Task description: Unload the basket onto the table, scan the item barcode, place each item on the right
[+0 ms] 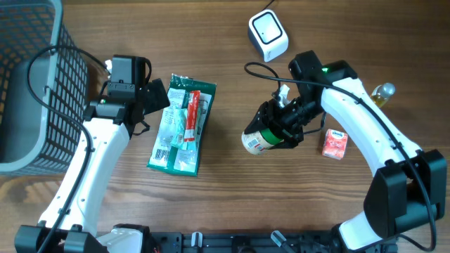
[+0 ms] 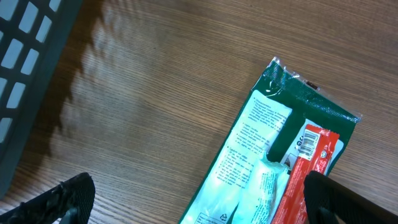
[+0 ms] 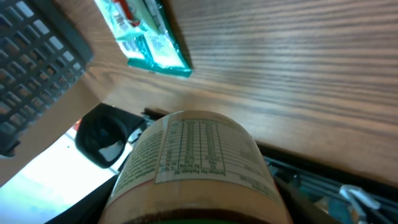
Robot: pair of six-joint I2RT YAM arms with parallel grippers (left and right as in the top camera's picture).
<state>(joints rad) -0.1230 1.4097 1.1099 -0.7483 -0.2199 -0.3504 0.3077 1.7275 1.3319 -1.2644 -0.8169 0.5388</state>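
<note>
My right end effector (image 1: 278, 130) clamps a cream-labelled cylindrical jar (image 1: 256, 140) near the white box-shaped scanner (image 1: 268, 35); my left end effector (image 1: 149, 107) stands apart.

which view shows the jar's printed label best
Right wrist: the jar fills the frame, its label panel facing the camera. Overhead shows it small, in the right gripper. Left wrist misses it.

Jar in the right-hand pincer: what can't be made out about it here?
Overhead: the right pincer covers most of the jar, and no barcode shows on what is left.
Right wrist: the label print is too small to read, and the jar's near end is cut off by the bottom edge.
</note>
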